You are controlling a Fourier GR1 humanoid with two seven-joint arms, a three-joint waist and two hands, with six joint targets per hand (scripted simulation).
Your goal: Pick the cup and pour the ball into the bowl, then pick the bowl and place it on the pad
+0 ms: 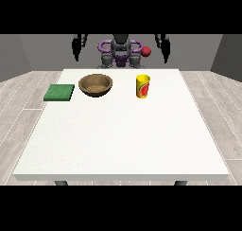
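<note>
On the white desk (118, 140), from the view's left: a green pad (59, 92), a brown bowl (96, 84) just beside it, then a yellow cup (142, 86), standing upright and well apart from the bowl. Both robot hands hang raised at the desk's far edge and hold nothing; finger state cannot be told. The robot hand at the view's right (165, 48) lies nearer the cup, which sits toward the camera and slightly left of it; the robot hand at the view's left (76, 46) is farther.
</note>
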